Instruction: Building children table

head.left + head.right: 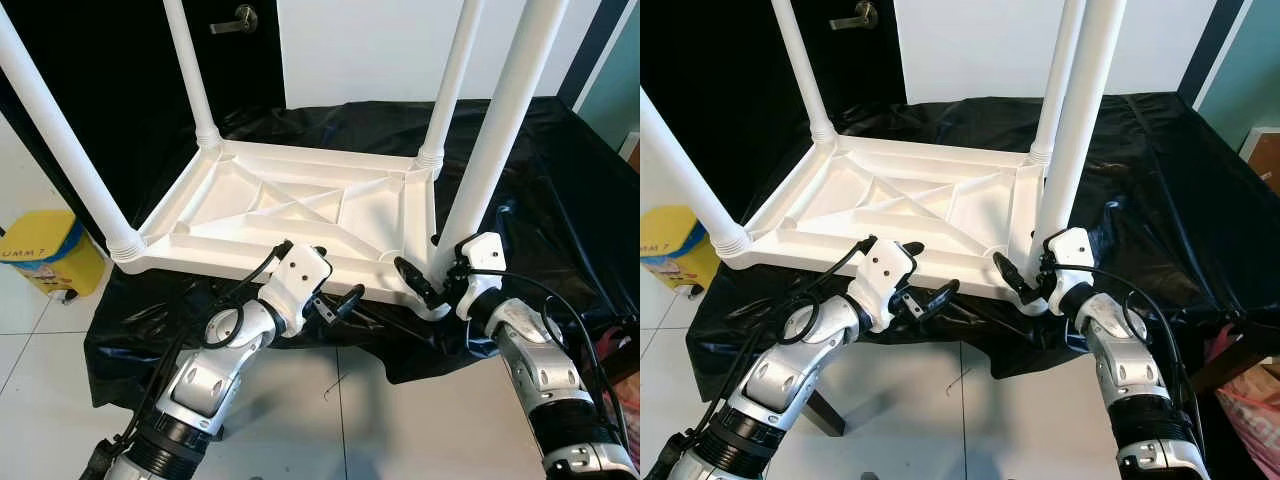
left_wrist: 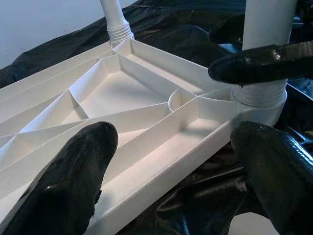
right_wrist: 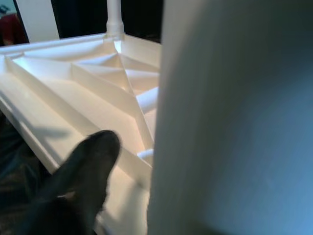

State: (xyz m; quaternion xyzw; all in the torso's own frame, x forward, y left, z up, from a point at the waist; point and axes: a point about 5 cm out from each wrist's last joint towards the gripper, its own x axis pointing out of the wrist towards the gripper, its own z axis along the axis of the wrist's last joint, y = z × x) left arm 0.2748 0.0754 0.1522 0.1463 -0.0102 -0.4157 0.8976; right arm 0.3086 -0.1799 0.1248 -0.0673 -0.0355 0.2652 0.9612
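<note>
The right gripper (image 1: pixel 432 283) is open around the upright leg (image 1: pixel 497 140) at the upturned table's (image 1: pixel 290 215) near corner, while the left gripper (image 1: pixel 335 300) hangs spread beside the table's front edge.

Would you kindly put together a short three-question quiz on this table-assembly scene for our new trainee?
1. True or false: the white tabletop lies upside down on the black sheet, ribbed underside up.
2. How many white legs stand in the tabletop's corners?
3. Which gripper is at the base of the near right leg? A) left gripper B) right gripper C) neither

Key
1. True.
2. Four, one at each corner.
3. B. The right gripper's fingers sit around the base of that leg, while the left gripper hangs open by the tabletop's near edge, a finger on either side of it in the left wrist view.
</note>
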